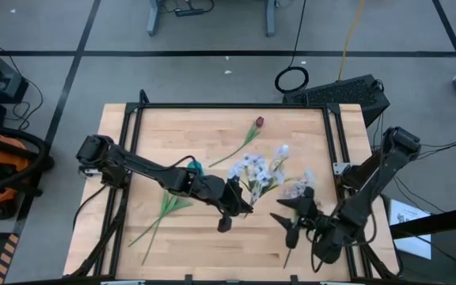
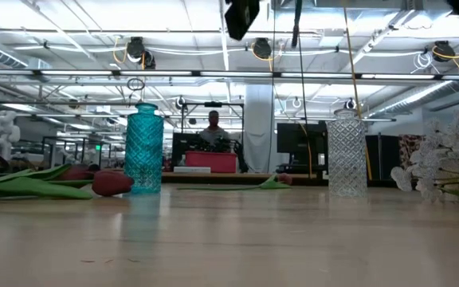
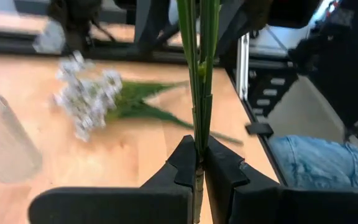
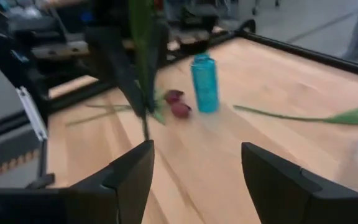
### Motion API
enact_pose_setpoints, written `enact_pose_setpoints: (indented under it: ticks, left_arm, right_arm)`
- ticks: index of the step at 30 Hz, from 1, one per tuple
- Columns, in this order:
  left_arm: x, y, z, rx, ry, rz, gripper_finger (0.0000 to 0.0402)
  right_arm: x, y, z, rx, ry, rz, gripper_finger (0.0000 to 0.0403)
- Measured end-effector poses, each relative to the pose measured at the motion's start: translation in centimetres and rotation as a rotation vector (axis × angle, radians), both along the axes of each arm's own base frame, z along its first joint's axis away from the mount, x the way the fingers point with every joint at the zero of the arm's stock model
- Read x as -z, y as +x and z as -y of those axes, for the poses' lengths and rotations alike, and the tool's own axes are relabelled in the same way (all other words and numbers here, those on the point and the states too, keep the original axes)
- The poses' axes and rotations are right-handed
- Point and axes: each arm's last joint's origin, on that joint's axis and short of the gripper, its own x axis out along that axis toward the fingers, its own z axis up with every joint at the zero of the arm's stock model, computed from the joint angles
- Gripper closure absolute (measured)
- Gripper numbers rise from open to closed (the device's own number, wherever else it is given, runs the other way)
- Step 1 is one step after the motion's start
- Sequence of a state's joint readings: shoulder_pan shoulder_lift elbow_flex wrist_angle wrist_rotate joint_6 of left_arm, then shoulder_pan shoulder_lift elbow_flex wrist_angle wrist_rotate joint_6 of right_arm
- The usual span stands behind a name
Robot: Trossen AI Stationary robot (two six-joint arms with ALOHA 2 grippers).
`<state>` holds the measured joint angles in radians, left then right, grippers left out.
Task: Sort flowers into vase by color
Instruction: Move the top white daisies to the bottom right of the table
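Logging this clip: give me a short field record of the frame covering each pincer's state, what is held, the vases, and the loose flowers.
left pincer: shut on a green flower stem, held above mid-table
right pincer: open, holding nothing, near the table's right front
vases: teal vase and clear vase, both upright; no stem seen in either
loose flowers: white sprays mid-table; red tulip toward the back; leafy stems left of centre

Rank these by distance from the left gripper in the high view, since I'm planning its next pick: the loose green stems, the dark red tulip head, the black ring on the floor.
1. Loose green stems: on the table, just left of the left gripper, whose jaws are shut on a held stem.
2. Dark red tulip head: toward the table's far edge.
3. Black ring: off the table, on the floor beyond.
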<state>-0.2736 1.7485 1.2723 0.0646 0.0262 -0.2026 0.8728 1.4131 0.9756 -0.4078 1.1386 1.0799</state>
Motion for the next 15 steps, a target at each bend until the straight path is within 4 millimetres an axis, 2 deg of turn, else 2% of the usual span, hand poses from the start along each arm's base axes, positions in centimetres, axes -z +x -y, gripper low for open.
enact_pose_setpoints:
  ticks: [6, 15]
  left_arm:
    - [0.8, 0.4, 0.2, 0.003, 0.001, -0.013, 0.0385]
    - [1.3, 0.6, 0.2, -0.002, 0.009, -0.018, 0.0385]
  right_arm:
    - [1.3, 2.4, 0.4, 0.051, 0.019, 0.16, 0.0172]
    - [0.1, 4.3, 0.9, -0.044, 0.022, 0.206, 0.0173]
